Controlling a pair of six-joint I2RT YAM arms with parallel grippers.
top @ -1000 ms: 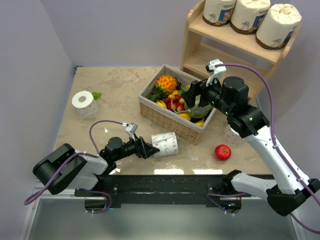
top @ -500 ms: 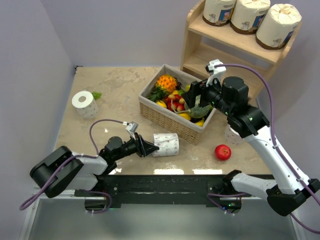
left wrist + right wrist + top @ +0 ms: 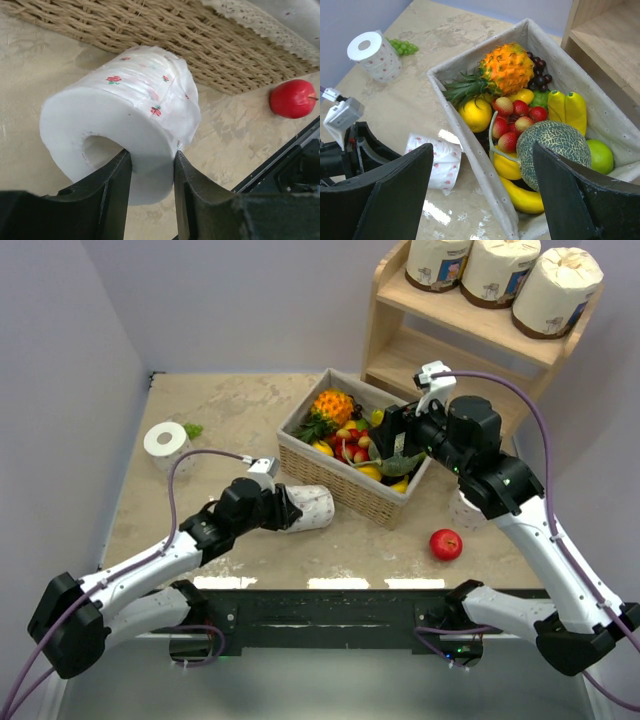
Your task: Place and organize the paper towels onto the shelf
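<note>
Marbled beige surface fills the scene, a wicker basket at its middle. Just beside the basket the left hand is clamped on a bare paper towel roll — one finger in the core, one outside the wall. White, sprigged with small red flowers, the roll looks light and soft; it would squash, so that wall grip suits. The right hand hangs above the basket, fingers apart. Three wrapped rolls sit atop the shelf.
</note>
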